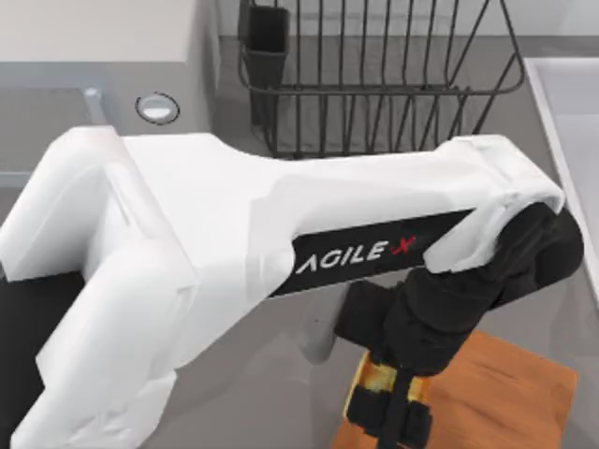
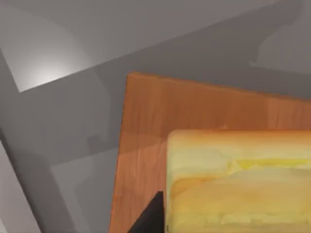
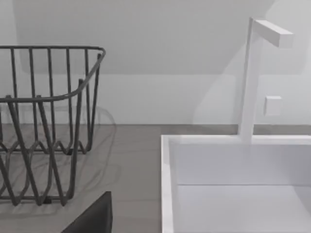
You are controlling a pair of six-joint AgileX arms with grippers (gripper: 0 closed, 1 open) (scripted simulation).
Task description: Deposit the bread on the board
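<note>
Left gripper (image 1: 391, 404), reaching across from the left, is clamping the bread (image 1: 374, 385) directly above the left edge of the board (image 1: 505, 393), which is lying just beneath; right arm is sitting parked by the sink.

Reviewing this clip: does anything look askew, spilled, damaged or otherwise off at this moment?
Nothing stands out. The left gripper holds the bread over the board's left edge, apparently mid-carry. The wire rack stands upright at the back, and the sink looks intact.
</note>
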